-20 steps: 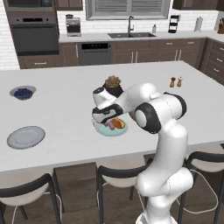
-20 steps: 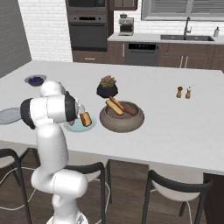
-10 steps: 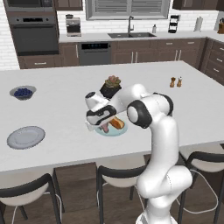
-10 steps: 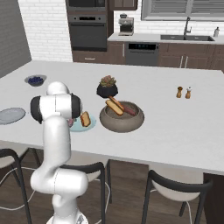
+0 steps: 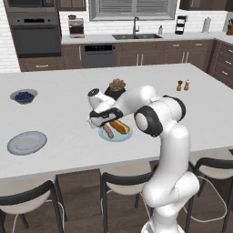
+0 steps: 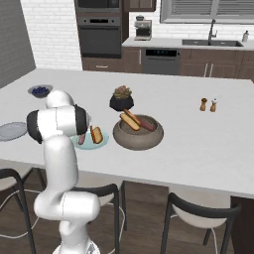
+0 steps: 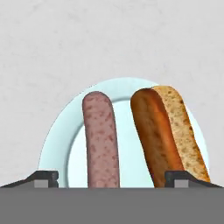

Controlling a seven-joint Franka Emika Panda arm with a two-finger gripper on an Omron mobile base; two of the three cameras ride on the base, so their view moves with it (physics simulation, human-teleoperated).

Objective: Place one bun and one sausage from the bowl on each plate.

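A long white island counter (image 5: 63,91) spreads out ahead of and to both sides of the jaws. Beyond it, dark brown cabinets (image 5: 150,52) line a white brick wall (image 6: 49,30), with a built-in oven (image 6: 101,34), a sink (image 5: 135,36) and what seems a shuttered window (image 5: 132,8). Black stools (image 6: 191,216) stand on the dark wood floor (image 6: 144,218).

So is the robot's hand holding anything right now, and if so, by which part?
Nothing. The gripper is open above the teal plate; the sausage and bun lie on it, free.

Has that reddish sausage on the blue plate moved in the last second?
Yes. A second ago the gripper carried it; now the sausage lies on the teal plate beside the bun.
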